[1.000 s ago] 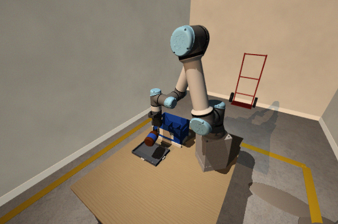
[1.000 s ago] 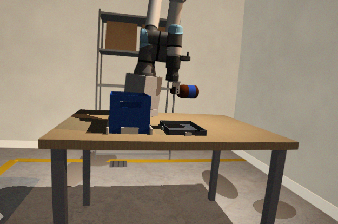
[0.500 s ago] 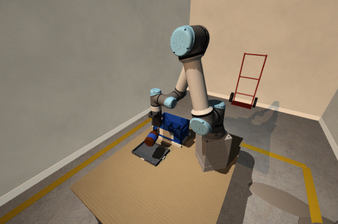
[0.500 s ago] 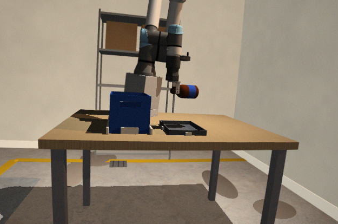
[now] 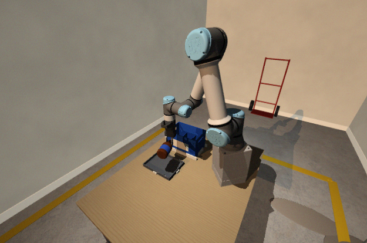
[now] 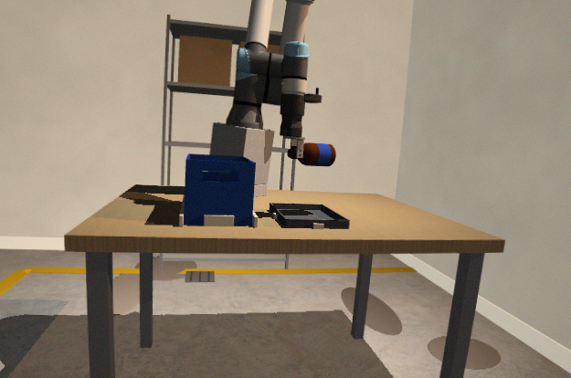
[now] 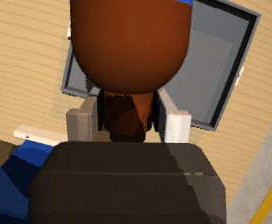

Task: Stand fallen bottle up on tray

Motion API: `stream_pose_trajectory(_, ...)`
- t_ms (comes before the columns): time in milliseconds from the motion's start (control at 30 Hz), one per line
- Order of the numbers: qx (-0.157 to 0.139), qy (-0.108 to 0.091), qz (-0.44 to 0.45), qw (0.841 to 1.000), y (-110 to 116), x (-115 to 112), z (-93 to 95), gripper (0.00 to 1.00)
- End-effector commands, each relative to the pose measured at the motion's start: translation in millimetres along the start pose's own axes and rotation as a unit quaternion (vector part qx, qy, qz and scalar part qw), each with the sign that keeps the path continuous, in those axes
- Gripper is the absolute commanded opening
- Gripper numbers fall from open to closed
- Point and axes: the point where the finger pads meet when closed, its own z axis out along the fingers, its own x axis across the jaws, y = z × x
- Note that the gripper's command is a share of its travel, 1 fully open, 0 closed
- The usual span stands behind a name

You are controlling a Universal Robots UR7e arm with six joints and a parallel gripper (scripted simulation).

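Observation:
My gripper (image 5: 169,143) (image 6: 297,151) (image 7: 128,99) is shut on the neck of the brown bottle (image 5: 164,150) (image 6: 318,154) (image 7: 132,36), which has a blue label band. The bottle hangs roughly level, high above the table, its base pointing away from the crate. The dark tray (image 5: 153,168) (image 6: 334,224) (image 7: 233,70) lies on the table below the bottle, with nothing in it. The blue crate (image 5: 191,138) (image 6: 219,189) (image 7: 7,189) stands right beside the tray.
The wooden table (image 5: 171,205) (image 6: 394,228) carries the crate and tray near the robot's base pedestal (image 5: 232,164). A metal shelf (image 6: 202,87) stands behind the table. A red hand truck (image 5: 268,88) leans at the far wall.

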Motion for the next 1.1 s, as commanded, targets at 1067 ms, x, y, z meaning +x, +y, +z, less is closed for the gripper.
stream_pose_trajectory(1067,0.0,0.001,-0.123,0.992,0.1,0.4,-0.3,0.0)
